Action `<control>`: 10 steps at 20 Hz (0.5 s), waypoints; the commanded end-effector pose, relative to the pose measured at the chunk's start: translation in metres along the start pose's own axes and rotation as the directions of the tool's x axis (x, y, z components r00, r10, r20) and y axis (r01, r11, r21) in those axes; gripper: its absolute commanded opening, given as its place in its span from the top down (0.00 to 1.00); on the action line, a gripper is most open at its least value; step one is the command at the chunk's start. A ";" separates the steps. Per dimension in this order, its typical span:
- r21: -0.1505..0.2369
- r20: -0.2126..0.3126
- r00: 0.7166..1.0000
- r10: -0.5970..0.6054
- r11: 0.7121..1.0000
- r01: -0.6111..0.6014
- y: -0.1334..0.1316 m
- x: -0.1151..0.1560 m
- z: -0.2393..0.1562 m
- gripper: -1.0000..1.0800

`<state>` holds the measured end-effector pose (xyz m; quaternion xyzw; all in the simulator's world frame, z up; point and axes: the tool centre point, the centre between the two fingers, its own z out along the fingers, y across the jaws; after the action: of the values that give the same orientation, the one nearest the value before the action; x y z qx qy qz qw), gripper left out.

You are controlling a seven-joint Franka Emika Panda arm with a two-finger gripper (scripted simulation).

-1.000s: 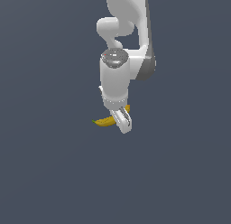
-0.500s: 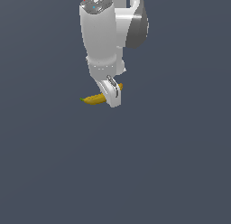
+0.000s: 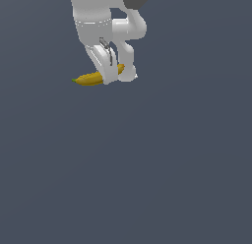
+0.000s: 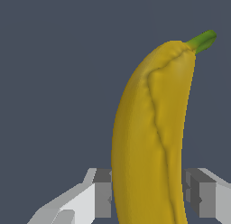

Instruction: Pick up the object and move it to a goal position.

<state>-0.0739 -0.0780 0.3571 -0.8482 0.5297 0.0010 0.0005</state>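
The object, a small curved yellow banana [image 3: 91, 78] with a green stem tip, hangs in the upper part of the exterior view, stem pointing to that view's left. My gripper [image 3: 109, 76] is shut on the banana around its middle, with the white hand and arm rising above it. In the wrist view the banana [image 4: 151, 142] fills the picture between the two grey finger pads [image 4: 103, 191], which press on both of its sides; my gripper [image 4: 151, 193] holds it firmly. The banana's brownish end sticks out to the right of the fingers in the exterior view.
A plain dark grey-blue ground [image 3: 147, 179] fills both views. Nothing else shows around the arm.
The arm has carried the banana upward and toward the exterior view's left over the last second. The wrist has turned, and the grip has stayed shut throughout.
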 end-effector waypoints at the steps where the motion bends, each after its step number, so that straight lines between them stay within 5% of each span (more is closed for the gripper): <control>1: 0.000 -0.001 1.000 -0.001 1.000 0.001 0.011 0.003 -0.020 1.00; 10: 0.000 -0.002 1.000 -0.002 1.000 0.002 0.029 0.010 -0.056 1.00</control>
<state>-0.0946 -0.0984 0.4087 -0.8483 0.5294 0.0004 0.0000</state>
